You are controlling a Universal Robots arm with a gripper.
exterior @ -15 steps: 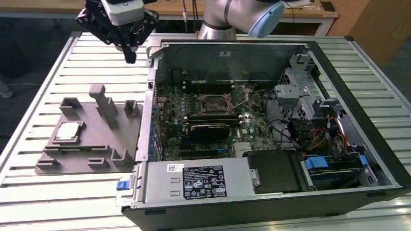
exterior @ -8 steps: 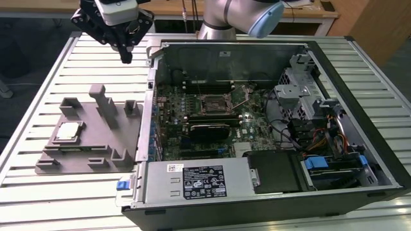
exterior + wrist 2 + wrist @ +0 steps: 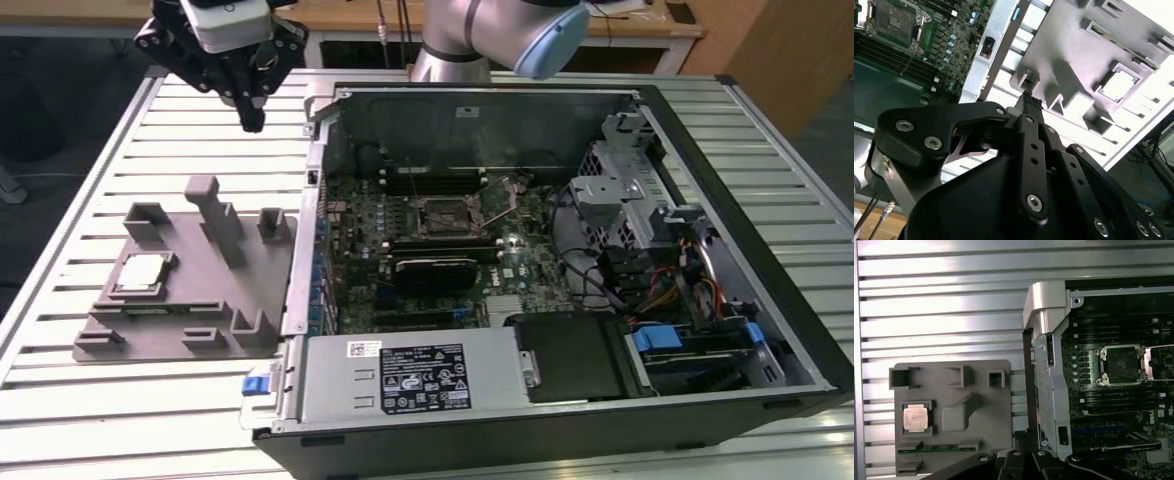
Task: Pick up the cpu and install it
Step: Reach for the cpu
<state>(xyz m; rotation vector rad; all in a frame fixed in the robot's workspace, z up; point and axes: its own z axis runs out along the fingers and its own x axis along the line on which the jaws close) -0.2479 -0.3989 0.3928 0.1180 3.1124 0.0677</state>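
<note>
The cpu (image 3: 140, 274) is a small silver square chip lying in a pocket of the grey fixture plate (image 3: 200, 300), on the slatted table at the exterior view's left. Both wrist views show the cpu (image 3: 915, 417) (image 3: 1119, 85) from above, with nothing touching it. My gripper (image 3: 251, 118) hangs high over the table, beyond the plate's far end and well away from the chip. Its black fingers (image 3: 1029, 107) meet at the tips, shut on nothing. The open cpu socket (image 3: 447, 213) (image 3: 1121, 365) sits on the motherboard inside the computer case.
The open computer case (image 3: 747, 300) takes up the middle and the exterior view's right of the table. Memory slots sit just in front of the socket. Upright posts (image 3: 220, 215) rise from the fixture plate. The case's metal side wall (image 3: 1046, 385) stands between plate and motherboard.
</note>
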